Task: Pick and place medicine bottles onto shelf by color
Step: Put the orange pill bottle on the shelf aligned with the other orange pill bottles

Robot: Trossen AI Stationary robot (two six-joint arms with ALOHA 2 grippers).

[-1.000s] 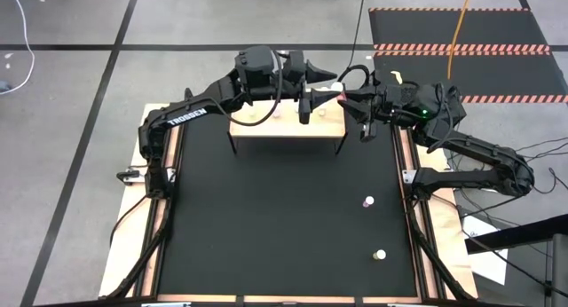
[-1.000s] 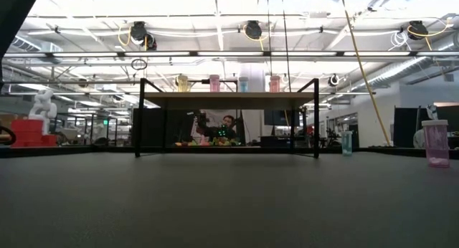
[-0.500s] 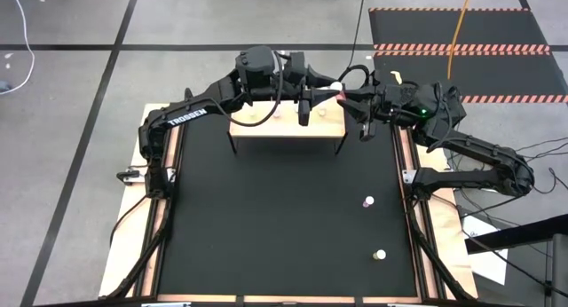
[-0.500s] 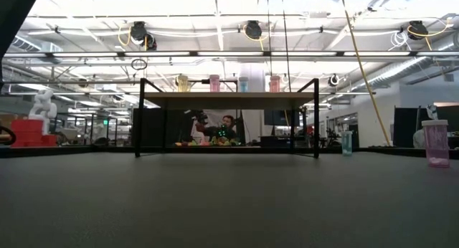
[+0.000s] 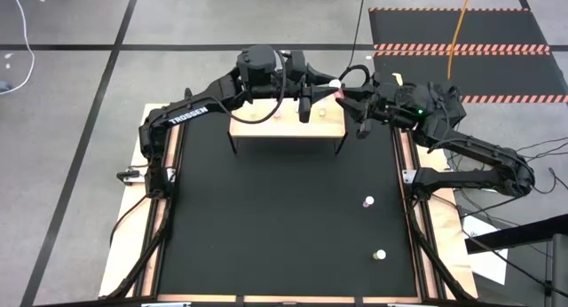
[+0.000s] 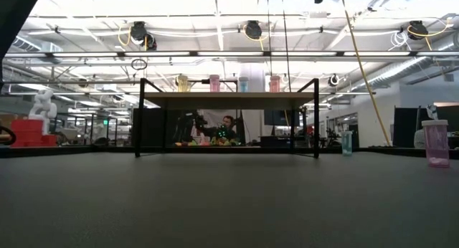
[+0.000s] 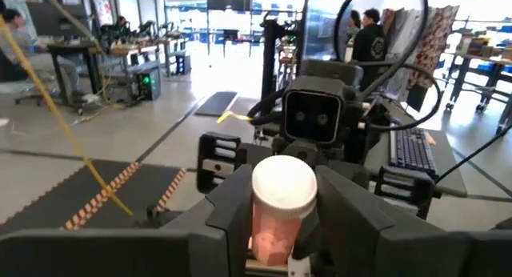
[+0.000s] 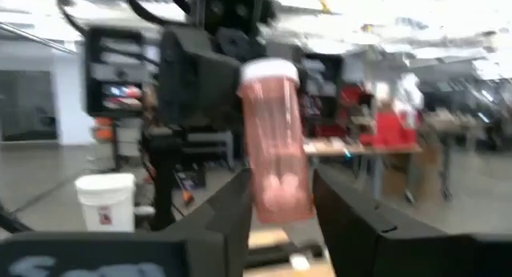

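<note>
While four bottles are standing on the shelf, both pincers, left and right, are gripping a pink bottle between them; two are remaining on the tabletop well in front.

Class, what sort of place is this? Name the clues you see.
Probably a robotics lab or workshop: open ceiling with pipes, workbenches with computers, and hazard-striped floor mats.

A pink bottle with a white cap is being shown between dark end effector fingers; the light-wood shelf is being carried on black legs above a black tabletop edged in pale wood
</note>
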